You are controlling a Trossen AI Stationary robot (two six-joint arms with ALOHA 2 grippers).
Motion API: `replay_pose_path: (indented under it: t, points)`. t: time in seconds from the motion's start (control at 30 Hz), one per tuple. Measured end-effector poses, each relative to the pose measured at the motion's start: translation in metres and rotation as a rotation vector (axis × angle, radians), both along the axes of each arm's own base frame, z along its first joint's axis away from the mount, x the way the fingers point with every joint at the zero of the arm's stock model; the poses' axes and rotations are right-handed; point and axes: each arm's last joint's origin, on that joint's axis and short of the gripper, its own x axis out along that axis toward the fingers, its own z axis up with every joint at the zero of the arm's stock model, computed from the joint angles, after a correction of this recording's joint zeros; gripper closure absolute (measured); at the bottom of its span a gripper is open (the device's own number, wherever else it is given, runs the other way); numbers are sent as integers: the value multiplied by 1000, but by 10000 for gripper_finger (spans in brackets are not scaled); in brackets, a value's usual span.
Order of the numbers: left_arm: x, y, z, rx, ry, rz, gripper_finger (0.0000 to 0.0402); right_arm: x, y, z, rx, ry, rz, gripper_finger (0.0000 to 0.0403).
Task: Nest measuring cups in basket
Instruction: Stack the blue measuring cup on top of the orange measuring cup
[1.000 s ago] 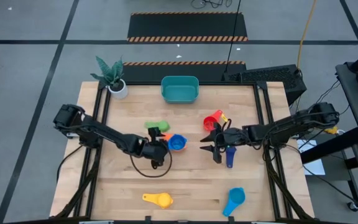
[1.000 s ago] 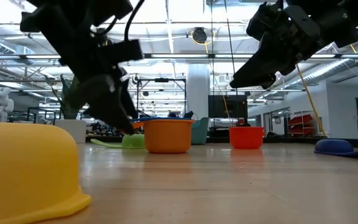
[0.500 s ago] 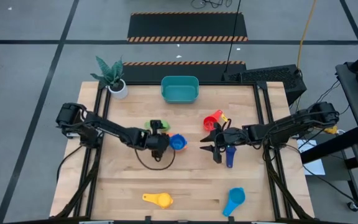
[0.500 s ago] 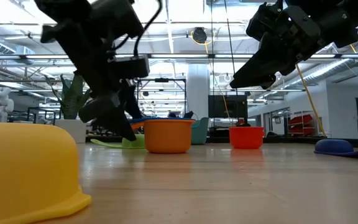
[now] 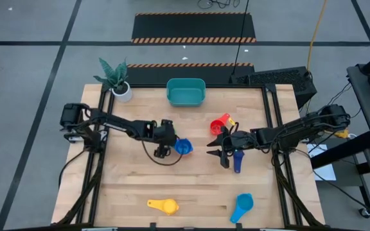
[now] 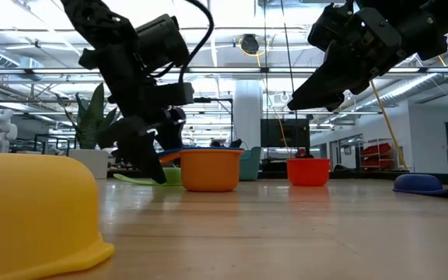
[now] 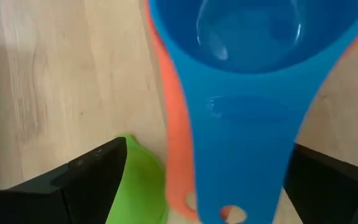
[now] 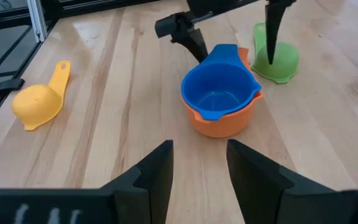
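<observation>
the left gripper [image 5: 166,136] is hovering wide open and empty, straddling the handle of the blue cup [image 5: 184,147] nested in the orange cup [image 8: 222,122] mid-table; it is needing both handles centred before closing.

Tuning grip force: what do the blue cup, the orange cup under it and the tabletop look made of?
Blue cup: glossy moulded plastic, likely; light glints inside the bowl.
Orange cup: looks the same plastic, smooth uniform colour.
Tabletop: pale wood planks, visible grain and seams, satin finish.
</observation>
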Motion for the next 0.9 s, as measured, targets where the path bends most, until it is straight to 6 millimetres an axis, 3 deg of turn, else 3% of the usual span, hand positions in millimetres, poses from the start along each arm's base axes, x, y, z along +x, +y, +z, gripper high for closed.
replay_pose_path:
  t: [0.23,0.63,0.9]
  points:
    - [-1,13,0,-55,-1,5,14,0,0,0,0,0,1,259]
    - [-2,-1,-1,-125,9,56,168,0,0,0,2,0,5,259]
    - [-3,-15,-2,-211,12,177,203,0,0,0,2,1,5,259]
